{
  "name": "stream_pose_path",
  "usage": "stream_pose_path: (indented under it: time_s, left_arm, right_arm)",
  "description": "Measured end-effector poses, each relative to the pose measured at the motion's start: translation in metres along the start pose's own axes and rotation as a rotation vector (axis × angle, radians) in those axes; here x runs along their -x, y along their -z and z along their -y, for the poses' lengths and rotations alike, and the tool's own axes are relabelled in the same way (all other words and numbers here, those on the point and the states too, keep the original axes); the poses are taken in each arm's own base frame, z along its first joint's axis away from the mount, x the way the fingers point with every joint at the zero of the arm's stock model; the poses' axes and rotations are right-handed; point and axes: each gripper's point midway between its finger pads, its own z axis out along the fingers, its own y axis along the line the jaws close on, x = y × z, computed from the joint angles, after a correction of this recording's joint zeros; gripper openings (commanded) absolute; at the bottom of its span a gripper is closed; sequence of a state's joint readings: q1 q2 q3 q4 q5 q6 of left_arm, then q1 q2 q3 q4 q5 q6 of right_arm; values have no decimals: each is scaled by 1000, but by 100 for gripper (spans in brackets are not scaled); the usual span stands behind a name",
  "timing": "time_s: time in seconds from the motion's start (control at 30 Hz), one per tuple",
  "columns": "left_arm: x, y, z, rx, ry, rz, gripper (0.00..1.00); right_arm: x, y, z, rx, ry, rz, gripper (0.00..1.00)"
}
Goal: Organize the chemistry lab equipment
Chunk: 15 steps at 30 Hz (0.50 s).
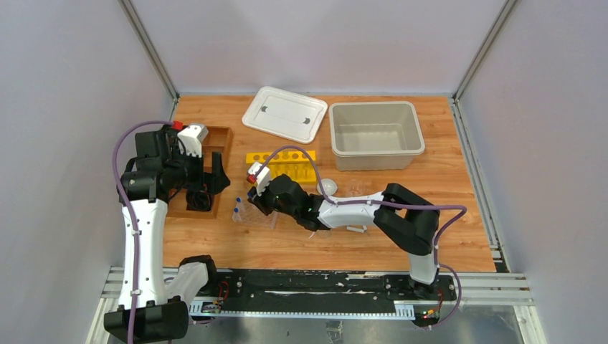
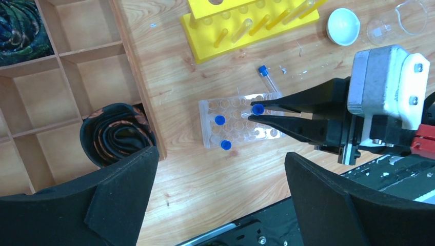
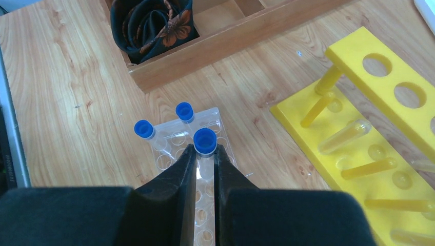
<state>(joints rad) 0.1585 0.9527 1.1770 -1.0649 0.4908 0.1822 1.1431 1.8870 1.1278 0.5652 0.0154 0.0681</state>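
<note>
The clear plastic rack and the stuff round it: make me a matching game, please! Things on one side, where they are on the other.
Things
1. dark flowered cloth
2. white dome-shaped bowl
3. clear plastic rack
4. flat white plastic lid

Places
A. left of the grey plastic tub
B. in a compartment of the wooden tray
C. under the right gripper, which grips a blue-capped clear tube
D. next to the small clear glass beakers

Pairs: 1-B, 2-D, 3-C, 4-A
</note>
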Motion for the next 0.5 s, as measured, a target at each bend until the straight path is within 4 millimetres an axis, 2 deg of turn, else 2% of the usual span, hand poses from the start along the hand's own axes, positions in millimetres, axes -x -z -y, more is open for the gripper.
stream_pose_path:
  time_s: [0.27, 0.5]
  left_arm:
    - [1, 1, 0, 2, -1, 2, 100]
    - [1, 1, 0, 2, -1, 2, 100]
  right_arm:
    - [-13, -7, 1, -17, 8, -4, 0]
    - [-13, -9, 2, -26, 6, 8, 0]
